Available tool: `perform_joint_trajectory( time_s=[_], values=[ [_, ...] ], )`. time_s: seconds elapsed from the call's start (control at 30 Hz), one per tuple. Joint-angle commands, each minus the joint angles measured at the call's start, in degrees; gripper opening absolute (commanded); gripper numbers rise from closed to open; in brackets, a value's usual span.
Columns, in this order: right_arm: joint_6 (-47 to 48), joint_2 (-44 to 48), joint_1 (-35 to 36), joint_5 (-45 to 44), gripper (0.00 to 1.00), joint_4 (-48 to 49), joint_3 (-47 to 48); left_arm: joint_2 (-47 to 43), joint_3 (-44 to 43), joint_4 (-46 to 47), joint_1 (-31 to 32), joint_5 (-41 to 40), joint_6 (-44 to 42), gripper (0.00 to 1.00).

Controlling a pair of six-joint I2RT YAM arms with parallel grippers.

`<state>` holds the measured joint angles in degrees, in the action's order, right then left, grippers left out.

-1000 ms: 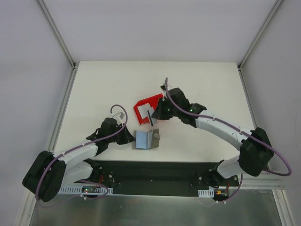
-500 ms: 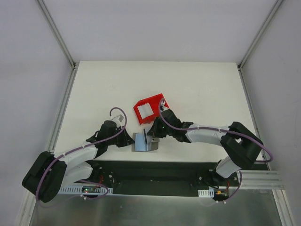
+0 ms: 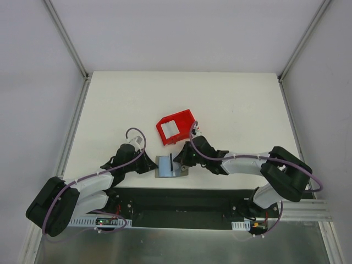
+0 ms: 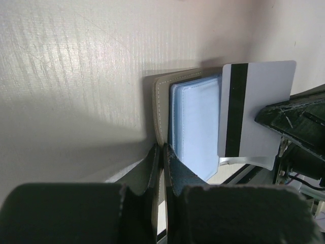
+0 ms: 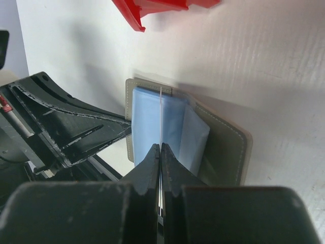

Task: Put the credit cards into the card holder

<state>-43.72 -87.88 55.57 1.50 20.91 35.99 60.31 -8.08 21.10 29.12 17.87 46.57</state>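
- The right claw (image 5: 160,148) is clenched on one card (image 4: 256,109), which it holds upright on its edge. The card's free end stands just ahead of the fingertips, at the blue slots of the holder (image 5: 226,145).
- The left claw (image 4: 161,152) pinches one flap of the holder, which lies open on the table (image 3: 231,110) directly in front of it.
- The card's edge may meet the top of a slot and not its mouth. From the right wrist the card is only a thin line, so it cannot be told which slot it aims at. A push would then bend the card or make it slide in the fingers.
- A push towards the left claw may pull the flap out of that thin pinch, and the holder would turn or fold shut.
- The two claws are very near each other, so a small wrong move may bring them to touch.
- Other cards (image 3: 171,130) seem to lie in the red bin (image 5: 152,7) beyond the right claw, so much work likely remains.
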Motion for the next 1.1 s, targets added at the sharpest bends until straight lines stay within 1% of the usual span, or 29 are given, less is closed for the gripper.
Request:
perform_joint_trajectory(
  time_s=[0.0, 0.4, 0.67, 0.7, 0.9, 1.07],
  values=[
    [-0.8, 4.4, 0.6, -3.4, 0.0, 2.4, -1.3, 0.2, 1.5, -1.0, -0.2, -1.2, 0.8, 0.0],
    [-1.9, 5.1, 0.7, -2.5, 0.0, 0.8, -4.0, 0.5, 1.4, -1.0, -0.2, -1.3, 0.5, 0.0],
    [-3.8, 3.6, 0.9, -2.1, 0.0, 5.6, -4.7, 1.0, 1.4, -0.9, -0.2, -1.5, 0.4, 0.0],
    [-4.1, 3.3, 0.8, -0.1, 0.0, 6.6, -5.0, 1.1, 1.4, -0.7, -0.2, -1.4, 0.3, 0.0],
    [-5.9, 0.7, 0.9, 1.2, 0.0, 8.5, -5.3, 1.3, 1.2, -0.7, -0.2, -1.4, 0.2, 0.0],
    [-5.6, 3.1, 0.9, -0.7, 0.0, 9.4, -7.9, 0.7, 1.6, -0.9, -0.2, -1.7, 0.3, 0.0]
  ],
)
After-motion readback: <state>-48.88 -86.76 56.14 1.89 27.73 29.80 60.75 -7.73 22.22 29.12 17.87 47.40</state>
